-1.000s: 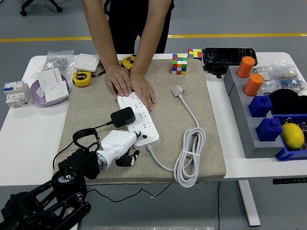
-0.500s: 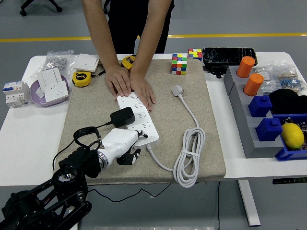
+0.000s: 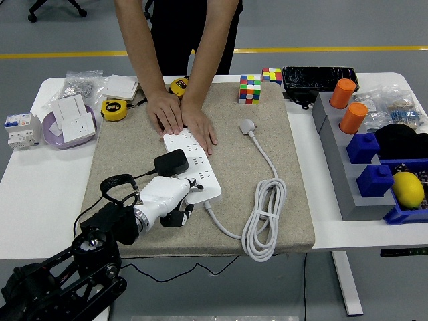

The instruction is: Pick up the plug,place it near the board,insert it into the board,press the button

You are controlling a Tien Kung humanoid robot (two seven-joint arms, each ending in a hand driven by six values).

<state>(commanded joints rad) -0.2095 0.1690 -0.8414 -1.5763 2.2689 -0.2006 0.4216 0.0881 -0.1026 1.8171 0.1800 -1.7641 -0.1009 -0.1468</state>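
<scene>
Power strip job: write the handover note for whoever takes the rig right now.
Left hand: at the near end of the white power strip, fingers curled, holding nothing that shows. Right arm: not in view.
A person's hands press flat on the strip's far end, holding it on the beige mat.
The black plug sits on the strip, apparently inserted; how deep it seats cannot be told.
The strip's own white cable lies coiled to the right, its plug loose on the mat.
Done: pick up, place, seemingly insert.
Left: press the button at the strip's near end; whether the hand touches it cannot be told.
</scene>
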